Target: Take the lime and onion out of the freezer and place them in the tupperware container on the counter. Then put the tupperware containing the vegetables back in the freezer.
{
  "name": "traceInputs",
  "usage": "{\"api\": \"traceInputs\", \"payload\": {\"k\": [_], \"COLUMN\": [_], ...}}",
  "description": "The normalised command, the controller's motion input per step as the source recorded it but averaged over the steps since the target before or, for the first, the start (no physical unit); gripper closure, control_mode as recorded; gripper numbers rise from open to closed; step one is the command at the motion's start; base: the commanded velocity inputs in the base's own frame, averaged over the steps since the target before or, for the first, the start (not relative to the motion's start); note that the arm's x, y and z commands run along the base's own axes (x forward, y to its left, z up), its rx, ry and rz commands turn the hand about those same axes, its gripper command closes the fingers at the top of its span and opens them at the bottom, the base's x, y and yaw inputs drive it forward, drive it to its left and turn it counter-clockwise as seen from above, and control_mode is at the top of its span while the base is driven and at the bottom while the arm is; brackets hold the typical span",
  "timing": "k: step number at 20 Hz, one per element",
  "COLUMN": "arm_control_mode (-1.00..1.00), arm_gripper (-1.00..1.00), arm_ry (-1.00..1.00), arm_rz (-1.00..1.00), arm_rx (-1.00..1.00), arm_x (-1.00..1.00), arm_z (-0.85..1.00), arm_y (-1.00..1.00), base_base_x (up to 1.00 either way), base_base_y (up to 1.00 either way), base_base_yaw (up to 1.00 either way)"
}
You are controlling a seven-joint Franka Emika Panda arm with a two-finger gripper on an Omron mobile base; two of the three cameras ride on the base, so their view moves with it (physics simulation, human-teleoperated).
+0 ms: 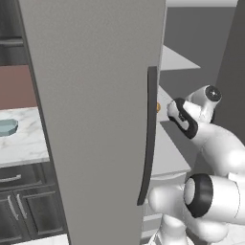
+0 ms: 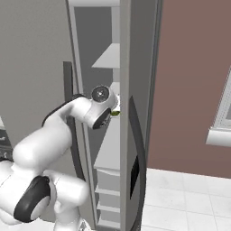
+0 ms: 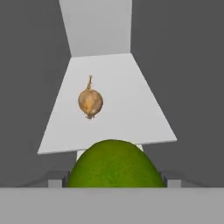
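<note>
Step in hand, by the look of it: fetching the lime from the freezer, first of the two items.

Far left of the freezer door (image 1: pixel 95 119), resting on the worktop (image 1: pixel 24 139), white marble with grey veins: the container (image 1: pixel 7 127), shallow, pale blue-grey, translucent, cut corners, apparently empty. Below that, dark cabinet fronts with silver handles.

At the door itself: speckled grey face, long dark curved handle (image 1: pixel 149 139) down its right edge, swung open.

Right of the door, inside on a pale, flat, matte shelf (image 3: pixel 109 105): the onion (image 3: pixel 90 101), small, round, golden-brown, papery-looking, with a thin stalk, lying well back. Nearer than the onion, hard up against the tool: the lime (image 3: pixel 113 164), smooth, bright green, domed, a sliver of it also peeping past the wrist in the right base view.

Tool (image 3: pixel 113 180) reached into the freezer, spread wide with the lime between its tips, held clear of the shelf.

Next move, as a judgement: backing out past the door edge with the round, slippery-looking fruit, then carrying leftward to the container.
</note>
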Motion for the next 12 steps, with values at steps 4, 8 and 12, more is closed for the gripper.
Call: {"api": "traceInputs", "payload": {"k": [4,8,12], "arm_control_mode": [-1.00,-1.00,-1.00], "arm_gripper": [1.00,1.00,1.00], "arm_ry": [0.20,0.21,0.12], "arm_rz": [0.00,0.00,0.00], "arm_rx": [-0.02,-0.01,0.00], "arm_x": [-1.00,-1.00,-0.85], "arm_z": [1.00,0.97,0.99], "arm_y": [0.04,0.02,0.29], "base_base_x": [0.00,0.00,0.00], "base_base_y": [0.00,0.00,0.00], "base_base_yaw": [0.00,0.00,0.00]}}
